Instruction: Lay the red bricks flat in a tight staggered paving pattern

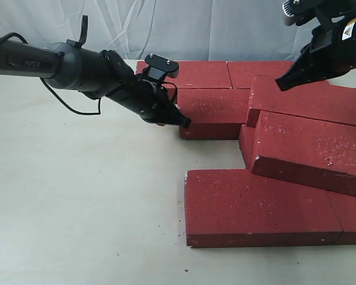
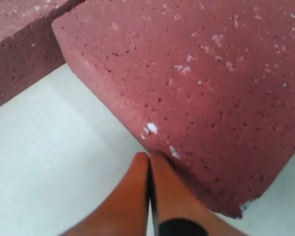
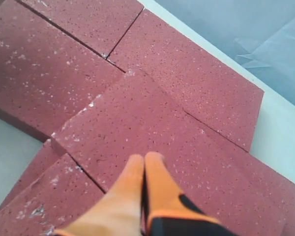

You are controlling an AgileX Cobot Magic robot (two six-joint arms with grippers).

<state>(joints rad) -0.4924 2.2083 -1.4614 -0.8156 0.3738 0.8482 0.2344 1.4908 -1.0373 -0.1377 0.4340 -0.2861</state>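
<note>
Several red bricks lie clustered at the right of the table. Two flat ones (image 1: 193, 73) form the back row, and one (image 1: 216, 111) lies in front of them. Another (image 1: 311, 100) overlaps on the right, and a tilted brick (image 1: 314, 148) rests across its neighbours. A long brick (image 1: 255, 208) lies flat at the front. My left gripper (image 1: 184, 123) is shut and empty, its tips (image 2: 149, 157) against the left end of the middle brick (image 2: 201, 83). My right gripper (image 1: 282, 86) is shut and empty, hovering over the overlapping brick (image 3: 137, 123), fingertips (image 3: 145, 158) well above its top.
Bare pale tabletop (image 1: 77, 202) spreads across the left and front. A white curtain (image 1: 166, 24) hangs behind the bricks. A black cable (image 1: 77, 110) droops from the left arm.
</note>
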